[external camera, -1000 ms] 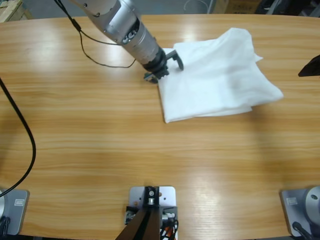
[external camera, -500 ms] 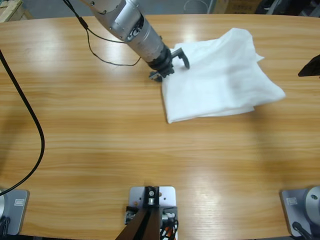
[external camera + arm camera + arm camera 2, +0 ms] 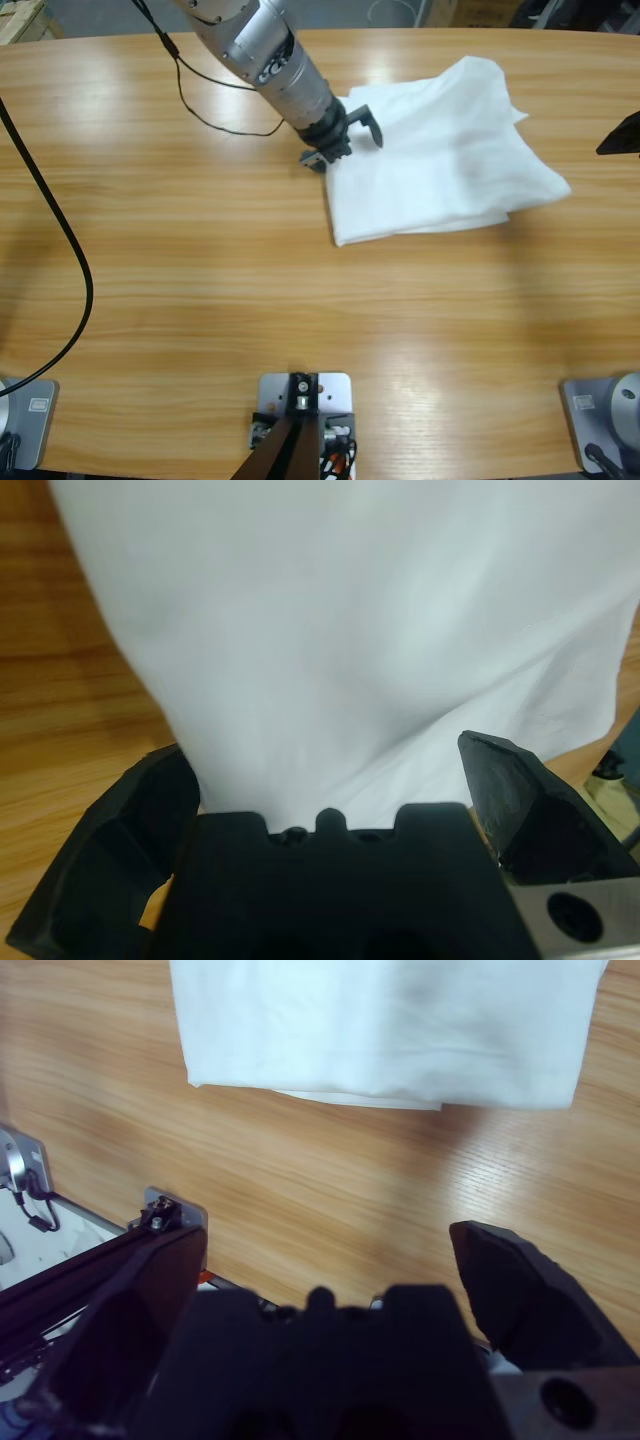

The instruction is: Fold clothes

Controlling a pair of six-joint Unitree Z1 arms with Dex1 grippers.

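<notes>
White T-shirt (image 3: 440, 155), folded, is lying on the wooden table (image 3: 200, 300), its edge sitting between the spread jaws of the left gripper (image 3: 345, 135). Right gripper (image 3: 330, 1260) is hanging with jaws apart, T-shirt well ahead.

Long wooden tabletop (image 3: 200, 300), light brown with wavy grain lines and a few shiny spots from the lights. One white T-shirt (image 3: 440, 160) lying flat on top, folded into a rough square, over toward the far right part. Straight on the left side, pointy at the top and right corners, with a thin second layer peeking out along the near side. A thin black cable (image 3: 50, 260) curving across the left end, and another thin black wire (image 3: 215, 115) looping on the wood near the far side.
</notes>
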